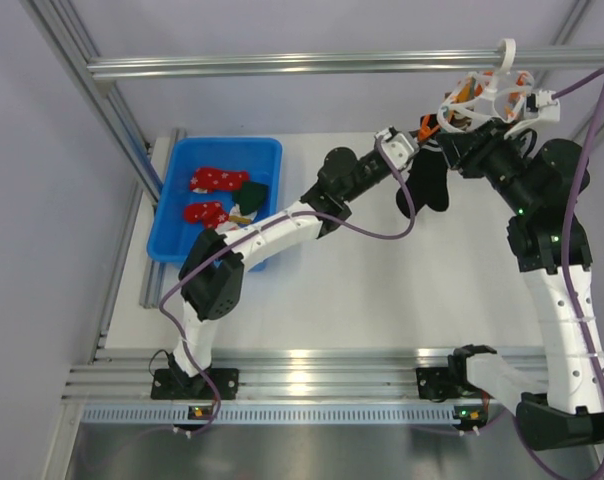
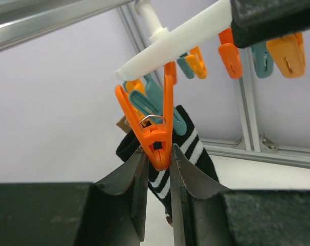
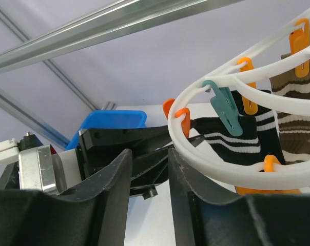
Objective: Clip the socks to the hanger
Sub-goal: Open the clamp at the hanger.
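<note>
The white ring hanger (image 1: 487,95) hangs by its hook from the top rail, with orange and teal pegs under it. My left gripper (image 2: 158,151) is shut on an orange peg (image 2: 156,128), squeezing its lower end from both sides. In the top view the left gripper (image 1: 414,143) sits just left of the hanger. My right gripper (image 3: 149,154) is open with nothing between its fingers, and the hanger's ring (image 3: 216,159) runs against its right finger. Red socks (image 1: 218,179) and a dark green sock (image 1: 254,192) lie in the blue bin (image 1: 227,143).
A black sock with white stripes (image 3: 237,136) hangs from a teal peg (image 3: 224,105), just behind the orange peg. A brown-and-cream striped sock (image 3: 298,107) hangs at the right. The metal rail (image 1: 282,65) crosses above, and frame posts stand at the left and right.
</note>
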